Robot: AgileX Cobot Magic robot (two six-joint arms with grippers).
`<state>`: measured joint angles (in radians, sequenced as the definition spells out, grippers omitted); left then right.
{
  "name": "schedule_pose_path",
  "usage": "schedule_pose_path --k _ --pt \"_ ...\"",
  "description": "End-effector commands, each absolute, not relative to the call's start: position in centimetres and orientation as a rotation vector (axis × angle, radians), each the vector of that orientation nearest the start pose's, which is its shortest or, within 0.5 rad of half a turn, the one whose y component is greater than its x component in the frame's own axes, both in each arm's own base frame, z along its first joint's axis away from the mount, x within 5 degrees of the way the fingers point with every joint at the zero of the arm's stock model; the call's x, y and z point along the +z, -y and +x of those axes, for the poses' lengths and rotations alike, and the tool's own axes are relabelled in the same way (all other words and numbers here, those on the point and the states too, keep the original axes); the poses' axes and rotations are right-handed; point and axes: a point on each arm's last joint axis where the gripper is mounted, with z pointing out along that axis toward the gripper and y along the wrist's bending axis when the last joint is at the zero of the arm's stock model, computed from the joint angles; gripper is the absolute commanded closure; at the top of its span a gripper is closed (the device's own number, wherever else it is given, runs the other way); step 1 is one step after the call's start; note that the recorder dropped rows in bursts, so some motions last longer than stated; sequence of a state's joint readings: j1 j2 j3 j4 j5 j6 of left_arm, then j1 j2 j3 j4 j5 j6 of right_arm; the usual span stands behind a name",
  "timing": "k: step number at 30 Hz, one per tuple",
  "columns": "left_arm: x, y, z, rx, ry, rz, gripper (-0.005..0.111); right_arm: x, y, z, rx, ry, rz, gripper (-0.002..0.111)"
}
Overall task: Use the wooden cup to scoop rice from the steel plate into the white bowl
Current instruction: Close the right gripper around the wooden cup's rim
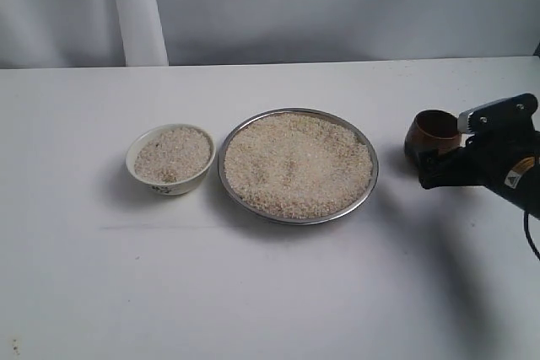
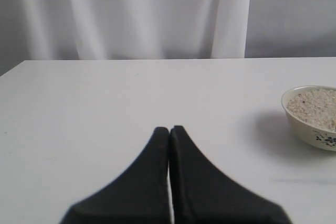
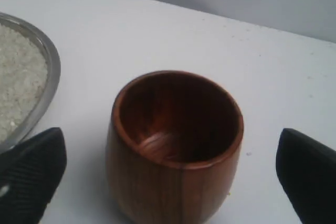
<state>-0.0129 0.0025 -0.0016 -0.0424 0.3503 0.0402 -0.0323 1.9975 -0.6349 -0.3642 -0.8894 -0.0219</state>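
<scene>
White table (image 1: pixel 253 292) fronts a pale curtain (image 1: pixel 337 6); left pincer (image 2: pixel 169 129) clenched, right pincer (image 3: pixel 169 148) released around wooden cup (image 1: pixel 432 129).

A white surface (image 1: pixel 270 292) fills most of the frame. On it stand the white bowl (image 1: pixel 190 181) at centre left, the steel plate (image 1: pixel 297 221) mid-frame just beside it, and the wooden cup (image 1: pixel 432 134) upright at right.

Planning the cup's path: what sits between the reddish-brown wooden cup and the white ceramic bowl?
The wide shiny steel plate, full of beige rice grains, lies between the rounded wooden cup and small white bowl, seen in the exterior view.
</scene>
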Motion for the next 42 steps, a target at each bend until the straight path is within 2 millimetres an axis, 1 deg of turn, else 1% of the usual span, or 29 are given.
schedule_pose_path --k 1,4,10,12,16,21,26,29,42 --pt "18.2 0.2 5.3 -0.026 -1.828 0.021 0.107 7.8 -1.4 34.1 0.121 -1.969 -0.4 0.003" --pt "18.2 0.2 5.3 -0.026 -1.828 0.021 0.107 7.5 -1.4 35.4 0.135 -1.942 -0.384 0.003" --pt "18.2 0.2 5.3 -0.026 -1.828 0.021 0.107 6.4 -1.4 37.0 0.155 -1.942 -0.363 0.003" --pt "18.2 0.2 5.3 -0.026 -1.828 0.021 0.107 5.9 -1.4 37.0 0.162 -1.946 -0.358 0.003" --pt "18.2 0.2 5.3 -0.026 -1.828 0.021 0.107 5.9 -1.5 37.1 0.168 -1.929 -0.346 0.003" --pt "18.2 0.2 5.3 -0.026 -1.828 0.021 0.107 6.1 -1.5 37.2 0.198 -1.917 -0.29 0.003" --pt "18.2 0.2 5.3 -0.026 -1.828 0.021 0.107 6.1 -1.7 37.2 0.201 -1.91 -0.302 0.003" --pt "18.2 0.2 5.3 -0.026 -1.828 0.021 0.107 6.2 -1.8 37.3 0.19 -1.898 -0.347 0.003" --pt "18.2 0.2 5.3 -0.026 -1.828 0.021 0.107 6.3 -1.8 37.3 0.189 -1.888 -0.333 0.003"
